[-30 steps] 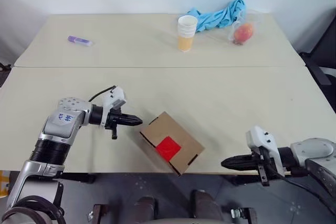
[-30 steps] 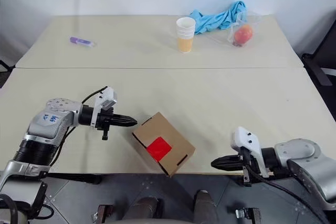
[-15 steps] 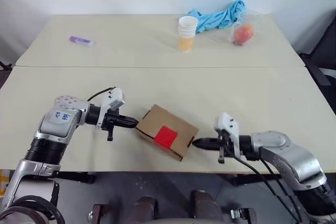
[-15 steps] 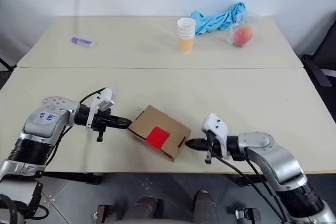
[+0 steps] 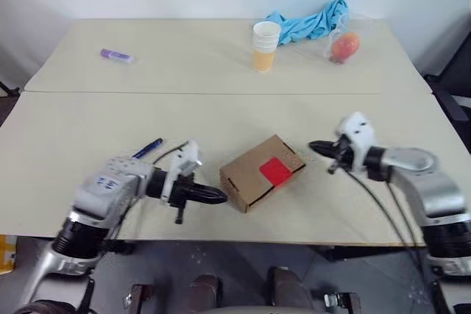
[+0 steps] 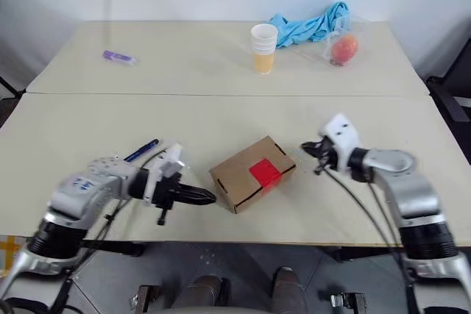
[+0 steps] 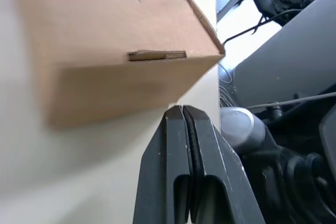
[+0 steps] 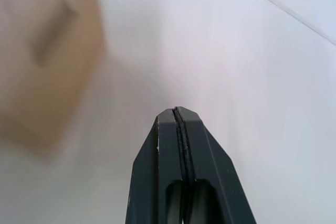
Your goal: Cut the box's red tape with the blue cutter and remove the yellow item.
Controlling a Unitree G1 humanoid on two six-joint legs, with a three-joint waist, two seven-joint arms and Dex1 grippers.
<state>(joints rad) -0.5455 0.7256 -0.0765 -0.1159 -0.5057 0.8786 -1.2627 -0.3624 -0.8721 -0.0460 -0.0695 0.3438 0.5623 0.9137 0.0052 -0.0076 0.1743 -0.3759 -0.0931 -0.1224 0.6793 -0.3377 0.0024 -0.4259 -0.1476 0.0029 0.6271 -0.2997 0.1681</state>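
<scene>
Beside the box [image 5: 262, 172] both hands — left [image 7: 182, 109], right [image 8: 176, 110] — pinch shut, empty.

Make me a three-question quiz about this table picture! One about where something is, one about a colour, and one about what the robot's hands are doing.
1. Where is the paper cup?
A. On the far table, beside the blue cloth
B. On top of the box
C. In the left hand

2. What colour is the tape on the box?
A. Green
B. Red
C. White

3. How are the left hand and right hand?
A. Both wide open
B. Both shut and empty
C. Both holding the box

Answers: 1 A, the cup stands at the far side next to the cloth. 2 B, a red square sits on the box top. 3 B, the wrist views show the fingers pressed together with nothing between.
</scene>
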